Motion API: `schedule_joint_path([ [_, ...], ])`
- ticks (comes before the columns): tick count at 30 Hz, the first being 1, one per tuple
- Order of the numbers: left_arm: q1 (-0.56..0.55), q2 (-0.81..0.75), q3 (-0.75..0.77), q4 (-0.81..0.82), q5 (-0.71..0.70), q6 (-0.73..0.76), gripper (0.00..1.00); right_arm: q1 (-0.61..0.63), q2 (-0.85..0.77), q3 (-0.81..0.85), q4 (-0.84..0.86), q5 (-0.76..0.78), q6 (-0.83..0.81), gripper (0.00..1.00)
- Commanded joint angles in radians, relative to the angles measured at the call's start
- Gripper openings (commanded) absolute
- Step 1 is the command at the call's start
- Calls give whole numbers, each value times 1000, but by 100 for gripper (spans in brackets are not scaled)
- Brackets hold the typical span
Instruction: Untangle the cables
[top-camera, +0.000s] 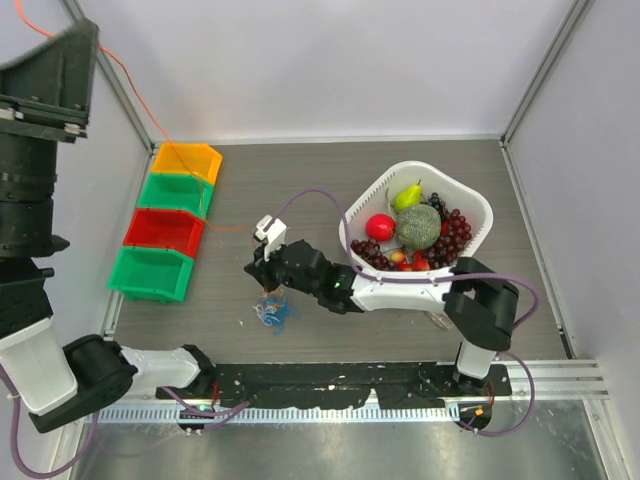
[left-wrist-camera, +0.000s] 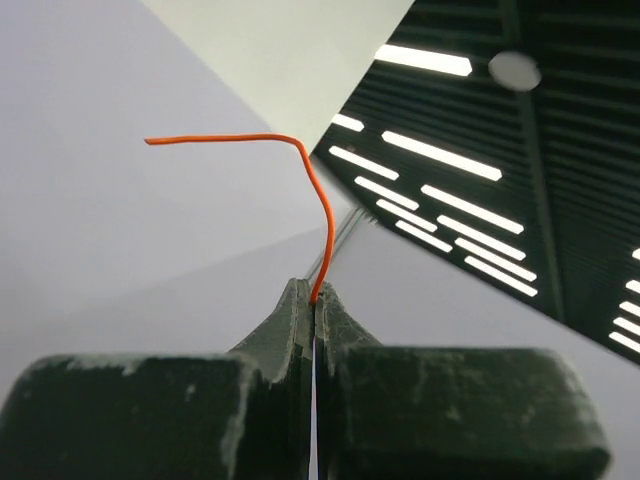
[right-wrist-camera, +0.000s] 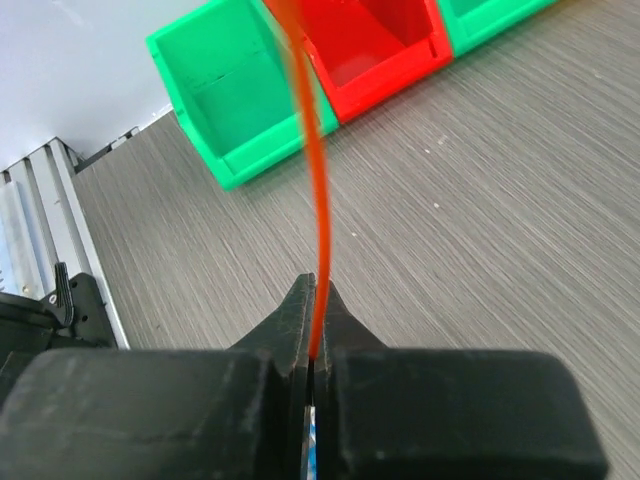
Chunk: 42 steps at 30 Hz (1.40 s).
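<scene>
The cables are a small blue, white and tan clump lying on the table in front of the right arm. One orange cable runs from it up across the bins to the top left corner. My right gripper hovers just above the clump, its jaws shut on this orange cable, and a bit of blue shows low between its fingers. My left gripper is raised high at the left, shut on the orange cable, whose free end curls out past its tips.
A row of bins stands at the left: yellow, green, red, green. A white basket of fruit sits at the right behind the right arm. The green bin and the red bin lie beyond the right fingers.
</scene>
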<state>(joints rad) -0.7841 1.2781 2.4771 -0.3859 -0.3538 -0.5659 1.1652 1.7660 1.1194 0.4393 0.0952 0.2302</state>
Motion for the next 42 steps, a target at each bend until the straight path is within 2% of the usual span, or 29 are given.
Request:
schedule_joint_path([
  [1,2,-86,-209,-155,-95,135,0,5,-265,66,-163,106,30,1],
  [5,2,-215,-583,-209,-230,202,0,1,-408,239,-402,92,23,1],
  [6,2,-252,-668,-191,-240,201,0,1,-419,297,-433,86,17,1],
  [9,2,-380,-939,-102,-226,161,0,-38,-462,318,-494,25,62,1],
  [10,2,-414,-998,-96,-217,153,0,-61,-468,295,-485,-20,76,1],
  [15,3,-506,-1182,-160,-157,90,0,-81,-481,272,-554,-23,118,1],
  [20,2,-632,-1385,-81,-39,35,0,-116,-522,247,-638,9,139,1],
  [25,2,-626,-1428,-91,-54,-18,0,-153,-499,272,-648,-23,129,1],
  [30,0,-533,-1356,-174,-198,-37,0,-177,-341,378,-630,-15,118,1],
  [35,6,-422,-1271,-272,-370,-32,0,-191,-176,471,-582,118,115,1],
  [39,81,-367,-1303,-268,-321,-28,0,-219,5,529,-583,193,75,1],
  [42,222,-307,-1371,-252,-171,-37,0,-239,108,598,-643,184,60,1],
])
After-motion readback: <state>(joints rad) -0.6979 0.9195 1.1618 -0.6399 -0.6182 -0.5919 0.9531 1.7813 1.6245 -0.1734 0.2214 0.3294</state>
